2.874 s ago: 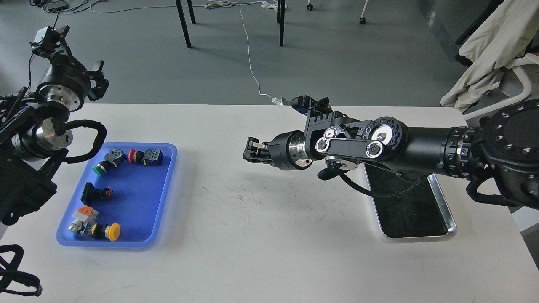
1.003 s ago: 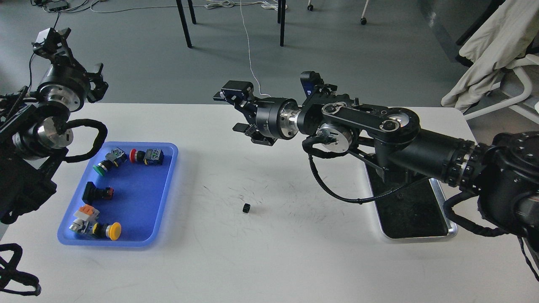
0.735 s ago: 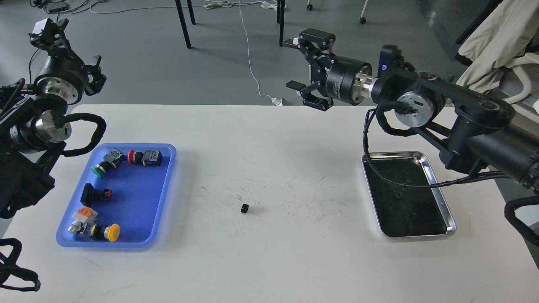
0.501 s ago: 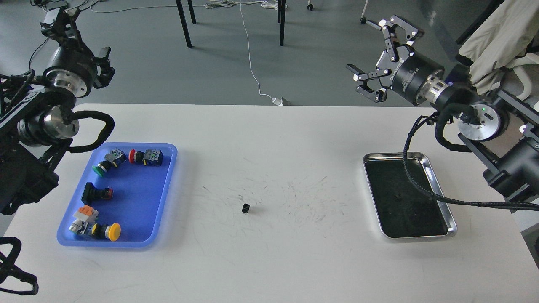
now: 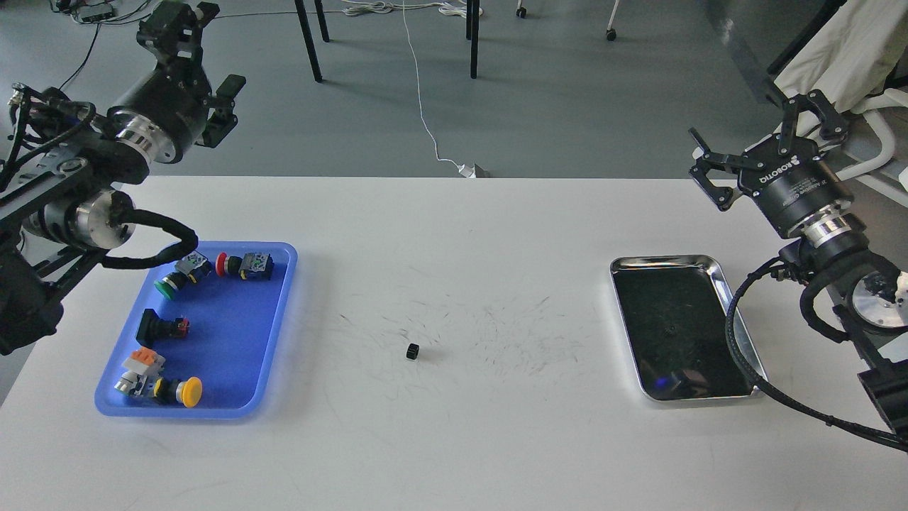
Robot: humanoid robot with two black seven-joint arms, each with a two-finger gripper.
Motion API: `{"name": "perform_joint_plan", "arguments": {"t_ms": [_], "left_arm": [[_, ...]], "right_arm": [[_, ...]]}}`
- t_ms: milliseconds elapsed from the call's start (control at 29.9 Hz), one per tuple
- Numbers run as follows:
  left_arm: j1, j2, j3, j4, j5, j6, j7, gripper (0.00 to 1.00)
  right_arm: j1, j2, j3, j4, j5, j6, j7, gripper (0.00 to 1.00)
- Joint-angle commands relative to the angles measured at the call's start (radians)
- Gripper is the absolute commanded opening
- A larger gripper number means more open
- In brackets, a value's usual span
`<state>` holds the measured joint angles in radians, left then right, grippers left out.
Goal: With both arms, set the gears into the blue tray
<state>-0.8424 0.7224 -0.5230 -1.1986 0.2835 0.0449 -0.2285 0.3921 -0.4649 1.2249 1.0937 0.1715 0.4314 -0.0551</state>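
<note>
Head view: gear (image 5: 413, 351) on table, well apart from both spread-fingered grippers.

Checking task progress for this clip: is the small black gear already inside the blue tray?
No, the gear lies on the bare white table, apart from the blue tray, which holds only push-button switches.

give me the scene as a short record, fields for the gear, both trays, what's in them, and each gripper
gear: one, black, lying on the white table between the two trays, touching neither
blue tray: at table's left, holds several push-buttons with green, red and yellow caps; no gear in it
steel tray: at table's right, dark floor; contents too small to tell
left gripper: raised beyond the table's far left corner, state unclear
right gripper: raised above the table's right end, fingers spread, empty
</note>
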Motion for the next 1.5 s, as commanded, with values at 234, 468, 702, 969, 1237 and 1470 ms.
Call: {"name": "perform_joint_plan", "arguments": {"t_ms": [234, 468, 702, 969, 1237, 1470], "left_arm": [[0.045, 0.169, 0.285, -0.268, 0.587, 0.003, -0.008, 0.98], [0.138, 0.115, 0.314, -0.276, 1.072, 0.023, -0.014, 0.98], [0.253, -0.023, 0.304, -0.237, 1.475, 0.070, 0.014, 0.98], [0.338, -0.129, 0.288, -0.128, 1.680, 0.171, 0.101, 0.96], [0.391, -0.188, 0.267, -0.090, 1.767, 0.190, 0.104, 0.87], [0.408, -0.239, 0.261, -0.081, 1.812, 0.193, 0.109, 0.86]], "right_arm": [[-0.018, 0.002, -0.015, -0.006, -0.003, 0.004, 0.008, 0.97], [-0.030, 0.003, -0.018, -0.003, -0.003, 0.003, 0.008, 0.97], [-0.029, 0.003, -0.018, 0.000, -0.004, 0.003, 0.008, 0.97], [-0.035, 0.003, -0.034, 0.006, -0.015, 0.000, 0.008, 0.97], [-0.033, -0.003, -0.053, 0.006, -0.015, 0.000, 0.008, 0.97], [-0.035, -0.006, -0.055, 0.008, -0.015, 0.000, 0.008, 0.97]]}}
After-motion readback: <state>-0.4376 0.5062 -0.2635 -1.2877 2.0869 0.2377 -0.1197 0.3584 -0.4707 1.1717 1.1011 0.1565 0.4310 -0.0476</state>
